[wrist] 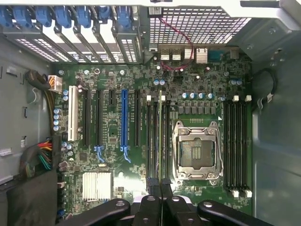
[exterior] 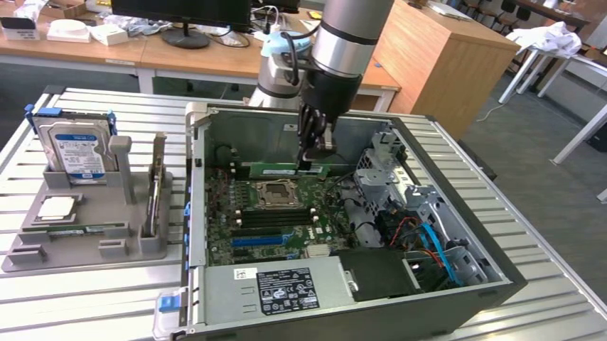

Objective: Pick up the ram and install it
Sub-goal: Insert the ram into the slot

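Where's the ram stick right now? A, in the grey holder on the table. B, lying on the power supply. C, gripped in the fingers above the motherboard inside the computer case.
C: the fingers pinch the green ram stick over the motherboard.

Exterior view: high, oblique, wide. Wrist view: close, straight down. Shared: motherboard [exterior: 249, 217] [wrist: 197, 84].

The arm [exterior: 343, 35] hangs near-vertical from above, with its wrist section pointing straight down. The end effector [exterior: 317, 155] faces downward. Its fingers [wrist: 151, 184] stand almost together, clamped on the upper edge of the ram [exterior: 281, 170] near one end. In the wrist view, both finger linkages splay outward symmetrically.
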